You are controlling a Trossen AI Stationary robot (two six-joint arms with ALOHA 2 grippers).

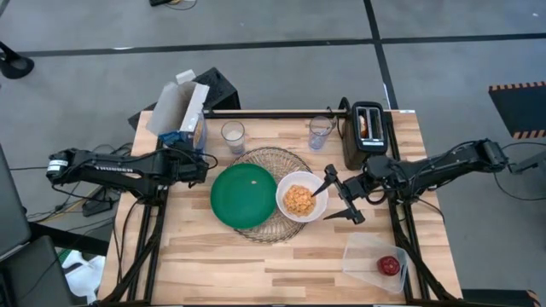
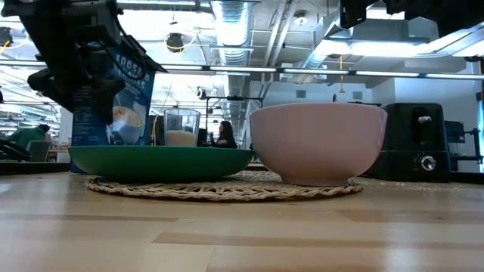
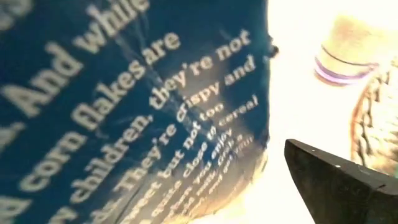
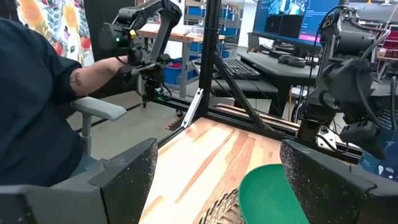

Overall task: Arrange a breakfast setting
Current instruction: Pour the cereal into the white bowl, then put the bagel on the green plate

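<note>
I have the left claw (image 1: 198, 162) at the tall blue cereal box (image 1: 189, 128) on the tabletop's (image 1: 281, 264) far left corner; its fingers are spread wide either side of the box, not pressing it. I judge the box is just being set down, so I would draw straight back without nudging it, since a tall carton tips easily.

The right claw (image 1: 341, 198) hovers wide open and empty just beside the white ceramic bowl (image 1: 301, 198), which holds orange cereal flakes (image 1: 298, 199). The bowl sits on the round woven wire mat (image 1: 271, 159), touching the flat green plate (image 1: 244, 196) next to it.

Behind the mat stand two clear glasses: one filled with something white (image 1: 233, 135), one looking empty (image 1: 320, 131). The left glass is near the cereal box, so my retreat must stay clear of it.

The black toaster (image 1: 368, 132) stands at the far right with a pale bagel (image 1: 365, 124) in its slot. A small red apple (image 1: 389, 265) lies in the clear plastic tub (image 1: 371, 256) at the near right corner. Those two likely still belong on the plate, and the right arm is nearer to both.
</note>
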